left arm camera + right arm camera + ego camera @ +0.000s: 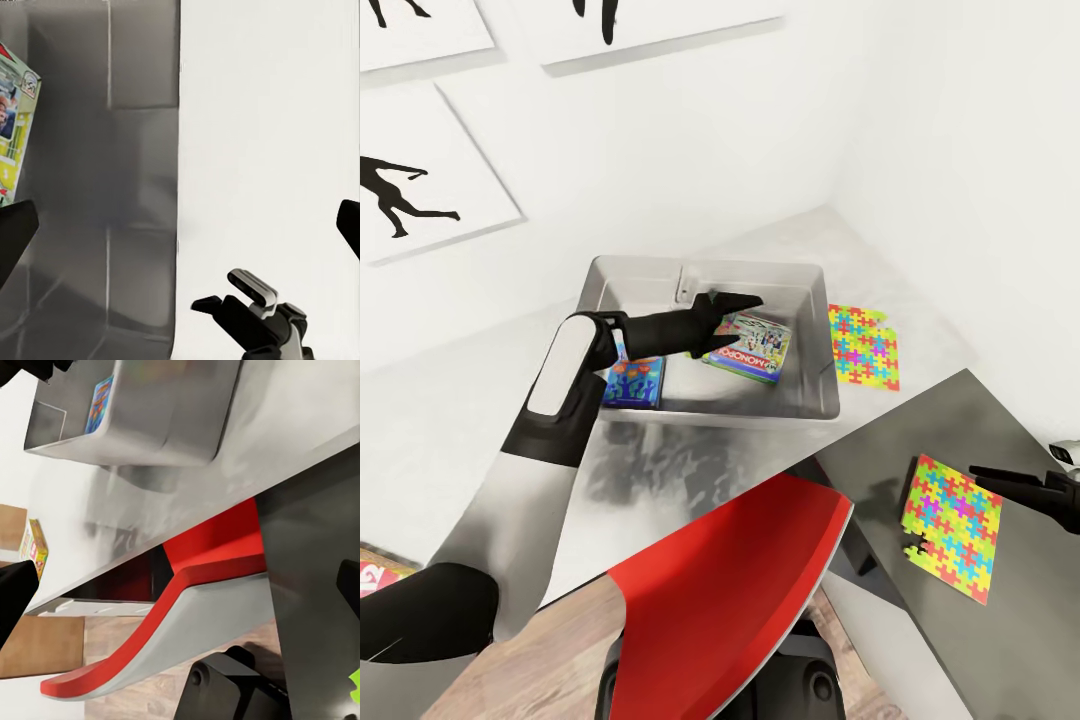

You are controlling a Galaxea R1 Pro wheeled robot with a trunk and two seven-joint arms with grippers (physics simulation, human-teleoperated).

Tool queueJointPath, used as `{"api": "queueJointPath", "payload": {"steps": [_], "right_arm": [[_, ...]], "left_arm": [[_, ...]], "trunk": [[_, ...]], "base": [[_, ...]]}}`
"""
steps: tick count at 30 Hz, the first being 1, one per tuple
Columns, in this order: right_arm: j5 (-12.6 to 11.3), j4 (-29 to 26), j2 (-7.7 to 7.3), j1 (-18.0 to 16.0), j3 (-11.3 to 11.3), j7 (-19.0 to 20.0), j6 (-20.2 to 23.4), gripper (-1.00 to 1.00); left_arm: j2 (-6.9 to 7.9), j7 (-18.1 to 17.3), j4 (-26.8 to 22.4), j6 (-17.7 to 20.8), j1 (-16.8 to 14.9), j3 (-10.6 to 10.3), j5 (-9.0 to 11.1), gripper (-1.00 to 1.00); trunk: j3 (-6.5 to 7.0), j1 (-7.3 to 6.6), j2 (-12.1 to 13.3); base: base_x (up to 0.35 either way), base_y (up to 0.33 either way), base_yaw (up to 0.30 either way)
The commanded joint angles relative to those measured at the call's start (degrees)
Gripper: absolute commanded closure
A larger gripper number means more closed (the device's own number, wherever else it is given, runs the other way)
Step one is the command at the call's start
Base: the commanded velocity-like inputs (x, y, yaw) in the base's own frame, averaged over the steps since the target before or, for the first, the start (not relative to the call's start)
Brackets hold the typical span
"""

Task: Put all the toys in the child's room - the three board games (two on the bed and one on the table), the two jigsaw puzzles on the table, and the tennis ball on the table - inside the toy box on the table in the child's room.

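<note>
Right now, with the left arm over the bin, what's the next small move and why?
Probably lift the left gripper straight up out of the toy box. Its fingers look spread and empty, and the Monopoly box already lies inside beside the blue game. Both jigsaw puzzles are outside, one near the right gripper.

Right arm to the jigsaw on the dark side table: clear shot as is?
Probably yes. The right gripper hovers open just beside the jigsaw puzzle, which lies flat on the dark side table with nothing on top of it. The red chair sits off to the side, out of the path.
</note>
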Motion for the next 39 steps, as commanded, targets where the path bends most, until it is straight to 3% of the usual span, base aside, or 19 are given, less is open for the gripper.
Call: {"api": "queueJointPath", "payload": {"steps": [1, 7, 12, 18, 22, 29, 39], "right_arm": [[-0.07, 0.00, -0.02, -0.03, -0.01, 0.10, 0.26, -1.00], [-0.07, 0.00, -0.02, -0.01, -0.01, 0.10, 0.26, -1.00], [-0.06, 0.00, -0.02, -0.01, -0.01, 0.10, 0.25, -1.00], [-0.04, 0.00, -0.02, 0.00, -0.01, 0.10, 0.13, -1.00], [-0.03, 0.08, -0.01, 0.12, -0.01, 0.14, -1.74, -1.00], [-0.15, 0.13, -0.08, 0.73, -0.05, 0.28, -5.00, -1.00], [-0.28, 0.05, -0.40, 1.35, -0.19, 0.95, -6.05, -1.00]], "left_arm": [[-0.01, 0.69, -0.25, 0.12, -0.05, 0.03, 0.74, -1.00], [-0.03, 1.51, -1.00, 0.12, -0.13, 0.04, 1.30, -1.00], [-0.04, 2.99, -2.03, 0.07, -0.24, 0.04, 2.88, -1.00], [-0.01, 6.14, -4.82, -0.04, -0.29, 0.03, 6.35, -1.00], [-0.08, 10.36, -9.93, -0.17, 0.11, -0.08, 8.50, -1.00], [-0.21, 14.52, -16.75, -0.37, 2.55, -1.16, 9.54, -1.00], [-0.75, 15.77, -19.79, -1.28, 4.50, -3.60, 9.97, -1.00]], "trunk": [[-0.07, 0.03, -0.09], [-0.07, 0.03, -0.09], [-0.07, 0.03, -0.09], [-0.07, 0.03, -0.09], [-0.07, 0.03, -0.09], [-0.07, 0.03, -0.09], [0.04, 0.03, -0.09]], "base": [[0.000, 0.000, 0.000], [0.000, 0.000, 0.000], [0.000, 0.000, 0.000], [0.000, 0.000, 0.000], [0.000, 0.000, 0.000], [0.000, 0.000, 0.000], [0.000, 0.000, 0.000]]}}
